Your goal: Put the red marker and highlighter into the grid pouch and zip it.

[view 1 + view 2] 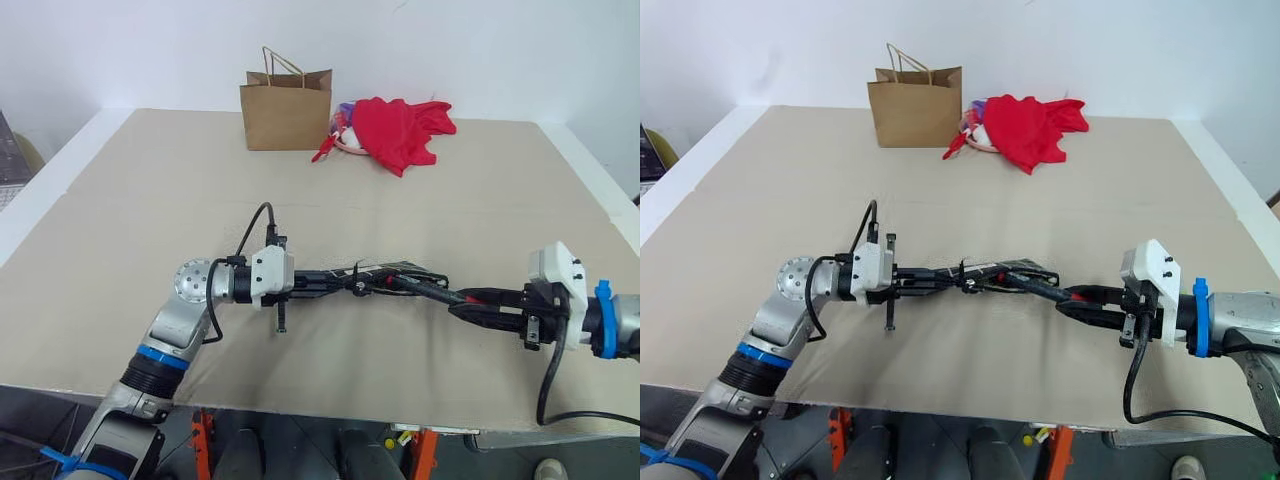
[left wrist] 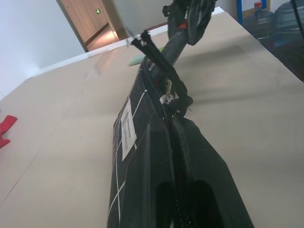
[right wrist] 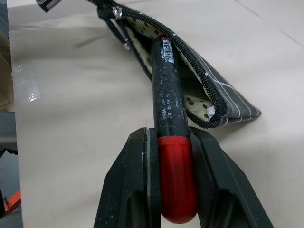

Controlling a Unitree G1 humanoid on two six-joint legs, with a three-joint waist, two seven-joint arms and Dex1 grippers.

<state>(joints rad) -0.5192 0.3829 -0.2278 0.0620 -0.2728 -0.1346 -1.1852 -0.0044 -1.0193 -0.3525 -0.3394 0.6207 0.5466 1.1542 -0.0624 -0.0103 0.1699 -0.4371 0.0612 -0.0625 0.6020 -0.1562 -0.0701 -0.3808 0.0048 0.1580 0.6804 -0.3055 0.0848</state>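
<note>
The left tool (image 1: 345, 283) clenched the grid pouch (image 3: 190, 80) by its zipper end, holding it open while the right tool (image 3: 173, 183) grasped the red marker (image 3: 171, 142), black end first at its mouth.

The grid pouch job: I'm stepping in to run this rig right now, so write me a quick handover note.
Left gripper: shut on the grid pouch at its zipper end, holding it off the table.
Right gripper: shut on the red marker, black barrel end resting in the pouch's open mouth.
Highlighter: lying on the table past the pouch, apart from both grippers.
Done: pouch unzipped and held open, marker lined up at the opening.
Left: push the marker in and release it, fetch the highlighter and put it in, then zip the pouch.
</note>
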